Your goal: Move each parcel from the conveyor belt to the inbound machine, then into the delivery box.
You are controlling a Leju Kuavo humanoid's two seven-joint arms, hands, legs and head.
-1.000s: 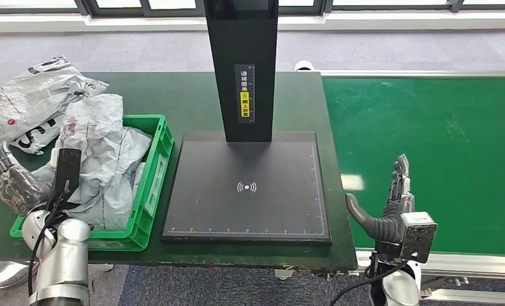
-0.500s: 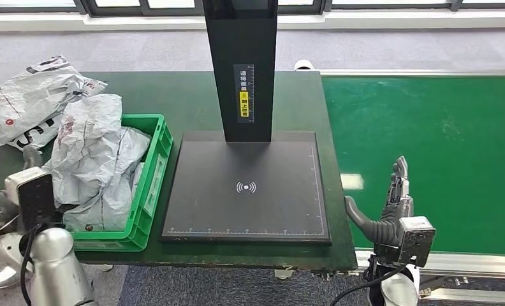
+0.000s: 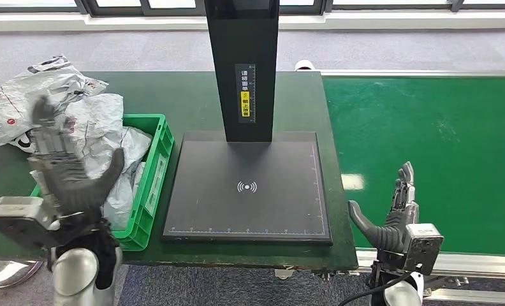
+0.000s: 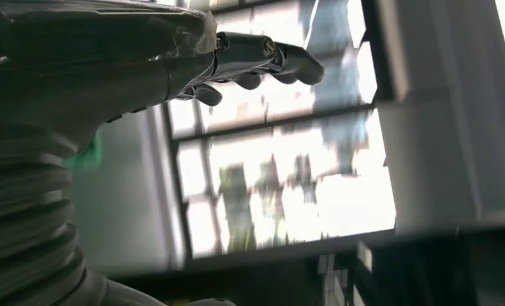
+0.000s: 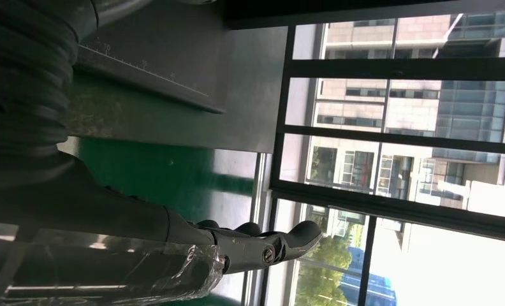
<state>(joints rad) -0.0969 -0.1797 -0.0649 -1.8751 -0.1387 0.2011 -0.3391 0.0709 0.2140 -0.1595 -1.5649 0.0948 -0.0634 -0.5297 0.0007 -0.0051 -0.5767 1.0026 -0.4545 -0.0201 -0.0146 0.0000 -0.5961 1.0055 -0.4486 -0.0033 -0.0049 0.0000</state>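
Head view: dark green desk point(image 3: 186, 102) carrying a green crate point(image 3: 149, 191) at its left and the inbound machine point(image 3: 247, 191), a flat black plate with a white scan symbol at its middle and a black upright post point(image 3: 243, 64) rising from its far edge. Yellow and white label on the post's front. Crumpled grey and white parcels point(image 3: 103, 137) heaped in the crate, more parcels point(image 3: 20, 102) lying on the desk beyond it, spilling toward the desk's left edge. Green conveyor belt point(image 3: 428, 146) running along the right side of the desk, its visible stretch bare of parcels. Left robot hand point(image 3: 68, 169) raised in front of the crate, palm toward the machine, fingers spread and upright, thumb angled toward the machine, holding nothing; slightly blurred. Right robot hand point(image 3: 393, 213) low at the near edge of the belt, just beside the desk's right corner, fingers straight and pointing away, thumb out toward the desk, also holding nothing.

Left wrist view: grey ribbed cover and left robot hand point(image 4: 192, 64) with dark fingers point(image 4: 269, 57) lightly curled, nothing between them; bright blurred windows point(image 4: 288, 185) behind.

Right wrist view: right robot hand point(image 5: 212, 248) stretched out, fingers point(image 5: 282, 242) nearly straight, empty; green belt surface point(image 5: 167, 172) and the grey edge of the machine's plate point(image 5: 154, 70) beside it, large windows point(image 5: 416, 115) with buildings beyond.
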